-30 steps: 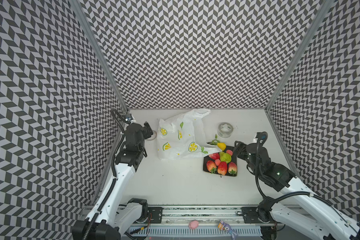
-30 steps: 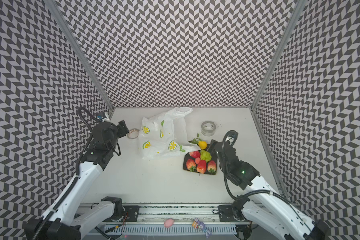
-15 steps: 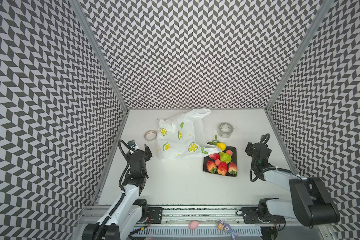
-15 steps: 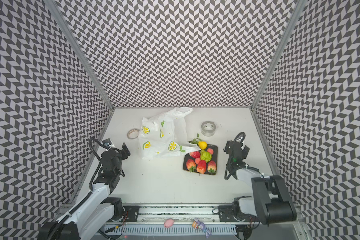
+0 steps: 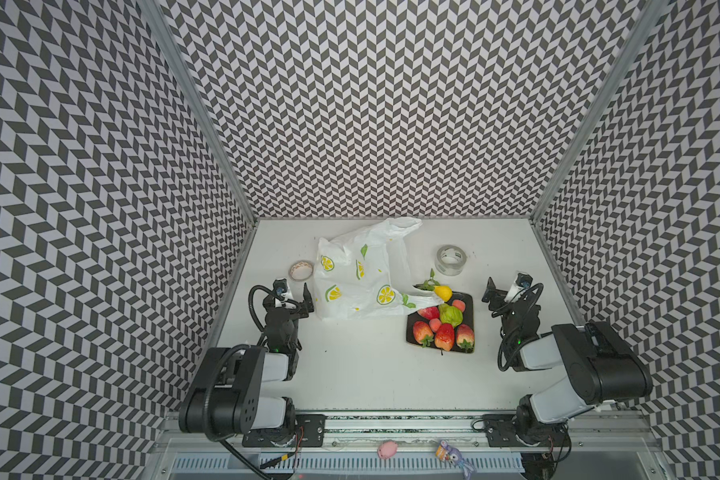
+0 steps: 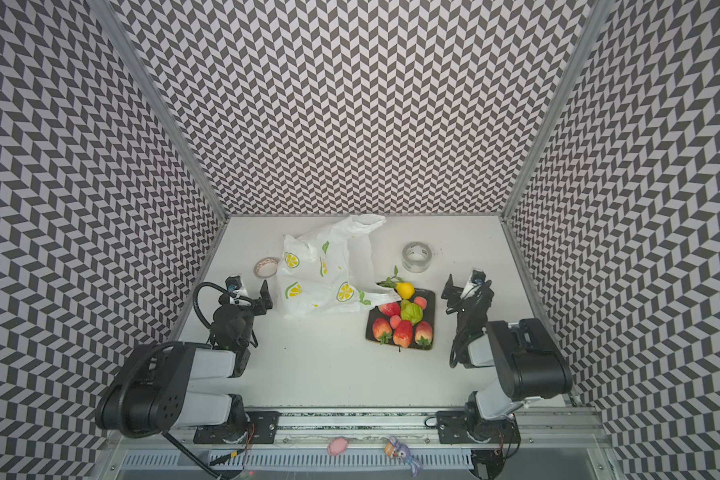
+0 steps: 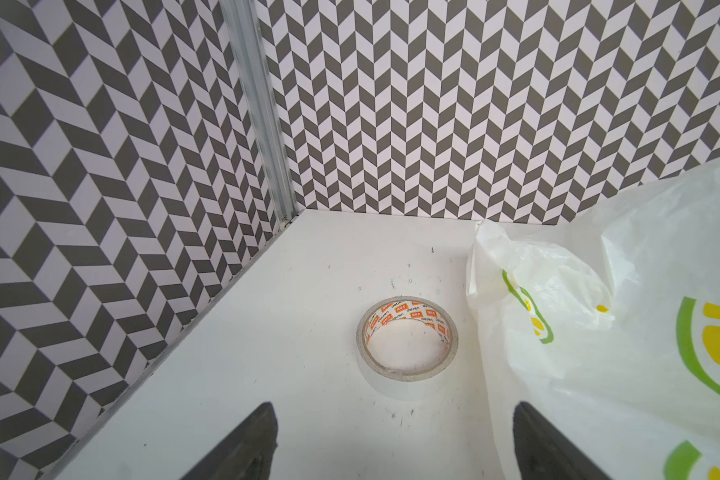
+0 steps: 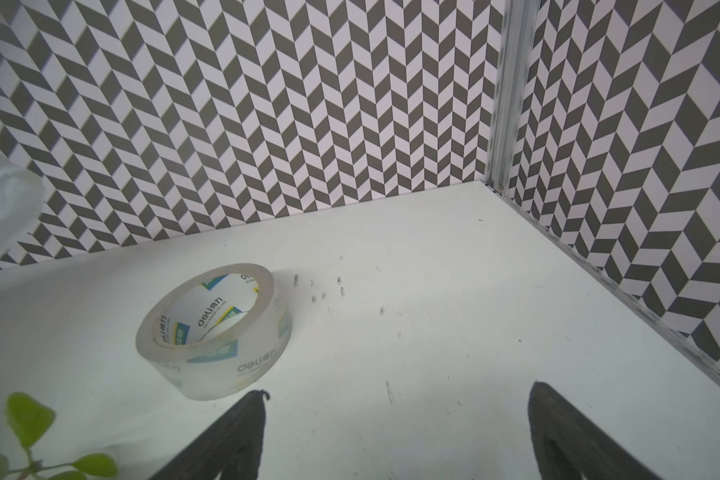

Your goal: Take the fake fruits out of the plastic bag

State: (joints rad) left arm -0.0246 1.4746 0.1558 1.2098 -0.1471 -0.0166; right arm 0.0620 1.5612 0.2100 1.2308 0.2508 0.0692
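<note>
Now the fake fruits [image 5: 444,333] are sitting on the dark tray [image 5: 469,313], out of the plastic bag [image 5: 358,278]. The bag is lying flat beside them, one corner over the tray's edge. The fruits are looking light, shiny and slippery, so pinching each round its fat middle seems best. The bag is looking thin and floppy. The left gripper [image 5: 294,291] and right gripper [image 5: 504,286] are standing wide, holding nothing. A second ago both arms were reaching out higher; now they are folding back low. Fruits and bag are staying put.
</note>
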